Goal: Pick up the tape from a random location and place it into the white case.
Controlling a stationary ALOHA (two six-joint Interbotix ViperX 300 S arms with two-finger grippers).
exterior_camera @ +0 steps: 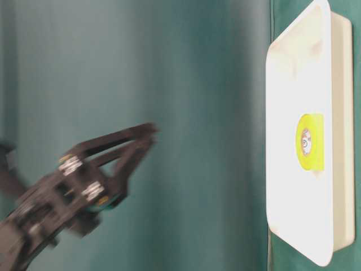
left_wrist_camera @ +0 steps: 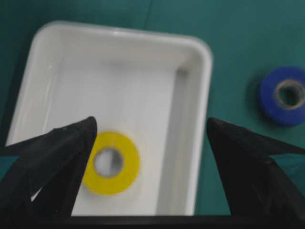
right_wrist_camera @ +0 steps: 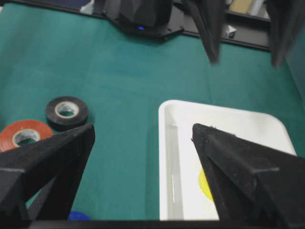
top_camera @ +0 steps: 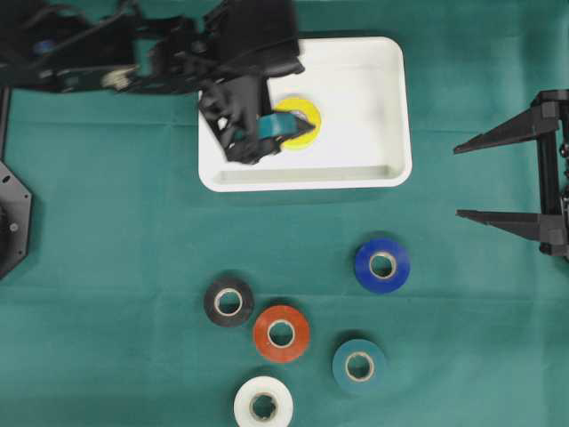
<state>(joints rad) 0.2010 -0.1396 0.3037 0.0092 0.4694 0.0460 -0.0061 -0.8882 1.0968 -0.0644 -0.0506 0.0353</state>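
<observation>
We see both arms matte black | left tool (top_camera: 253,133) blocky, silver screws, thin cables | right tool (top_camera: 502,178) with long tapering black fingers (top_camera: 498,133)

White case (top_camera: 356,169), yellow tape (top_camera: 302,116), blue roll (top_camera: 381,264), black roll (top_camera: 228,301), orange-red roll (top_camera: 281,333), teal roll (top_camera: 359,365), white roll (top_camera: 263,405), green cloth (top_camera: 107,267)

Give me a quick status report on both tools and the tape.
Left tool open above the white plastic tray, empty. Right tool open, off to the side. Yellow tape roll lies flat in the tray. Nothing in the way.
</observation>
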